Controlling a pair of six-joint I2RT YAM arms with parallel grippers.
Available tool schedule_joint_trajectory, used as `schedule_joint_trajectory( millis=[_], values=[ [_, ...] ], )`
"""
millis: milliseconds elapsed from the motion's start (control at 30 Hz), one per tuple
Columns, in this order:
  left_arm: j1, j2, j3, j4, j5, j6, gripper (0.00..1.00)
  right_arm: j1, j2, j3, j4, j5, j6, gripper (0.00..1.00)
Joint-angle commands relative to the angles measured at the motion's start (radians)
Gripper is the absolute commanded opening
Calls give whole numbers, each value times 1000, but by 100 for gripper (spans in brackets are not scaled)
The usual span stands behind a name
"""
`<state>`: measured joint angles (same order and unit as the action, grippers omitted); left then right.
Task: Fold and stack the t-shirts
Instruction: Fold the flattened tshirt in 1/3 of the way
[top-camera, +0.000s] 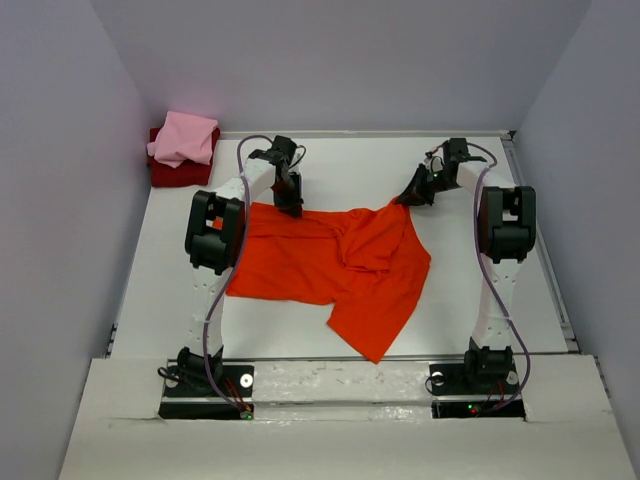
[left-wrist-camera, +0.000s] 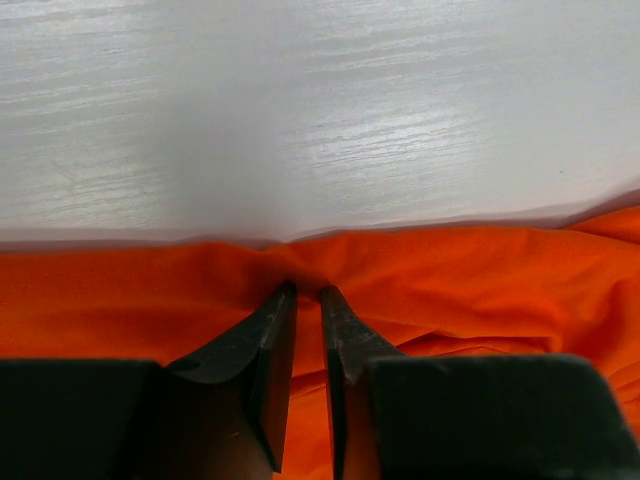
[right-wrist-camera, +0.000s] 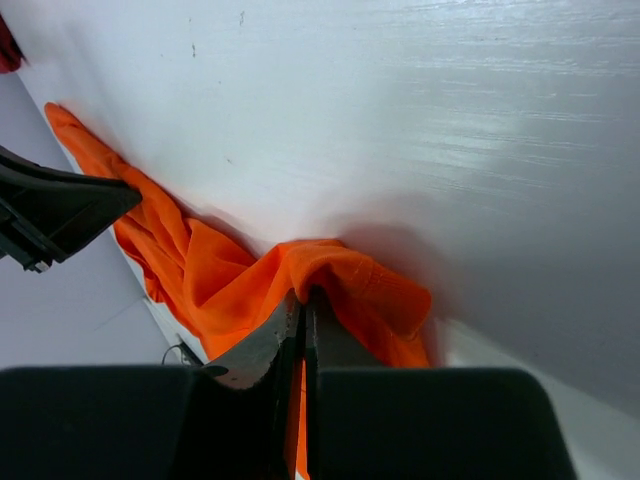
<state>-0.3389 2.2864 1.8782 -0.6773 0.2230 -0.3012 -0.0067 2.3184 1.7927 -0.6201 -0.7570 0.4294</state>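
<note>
The bright orange-red t-shirt (top-camera: 330, 265) lies spread and rumpled on the white table, one corner reaching toward the near edge. My left gripper (top-camera: 291, 207) stands at its far left edge. In the left wrist view its jaws (left-wrist-camera: 308, 290) are narrowly apart, with a puckered fold of the shirt (left-wrist-camera: 480, 280) pinched at the tips. My right gripper (top-camera: 408, 198) is at the far right corner, shut (right-wrist-camera: 304, 295) on a bunched hem of the shirt (right-wrist-camera: 220, 280) that drapes over the tips. The light pink t-shirt (top-camera: 185, 138) rests folded on the dark red one (top-camera: 170, 172).
The folded pile sits in the far left corner against the wall. Bare white table (top-camera: 520, 300) lies right of the shirt and behind it. Grey walls enclose three sides. Part of the left arm (right-wrist-camera: 50, 205) shows in the right wrist view.
</note>
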Motion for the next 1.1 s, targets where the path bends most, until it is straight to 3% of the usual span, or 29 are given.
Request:
schedule_joint_trajectory(
  millis=[0,133,167,933,967,1033,1067],
  values=[
    [-2,-34,4,-31,-19,7,26,-6,12,45,22,31,-3,3],
    [0,-31,2,-31,-14,13,13,-15,12,43,20,44,0,3],
    [0,-28,2,-31,-14,11,0,-27,6,36,19,56,-3,3],
    [15,16,53,-61,-45,-4,0,-108,2,34,-46,237,-31,3],
    [18,18,55,-64,-45,-4,0,-108,4,36,-44,226,-31,13],
    [18,18,59,-65,-45,-3,0,-117,9,45,-46,199,-34,46],
    [20,18,61,-68,-48,-1,0,-118,7,46,-47,156,-37,85]
  ],
)
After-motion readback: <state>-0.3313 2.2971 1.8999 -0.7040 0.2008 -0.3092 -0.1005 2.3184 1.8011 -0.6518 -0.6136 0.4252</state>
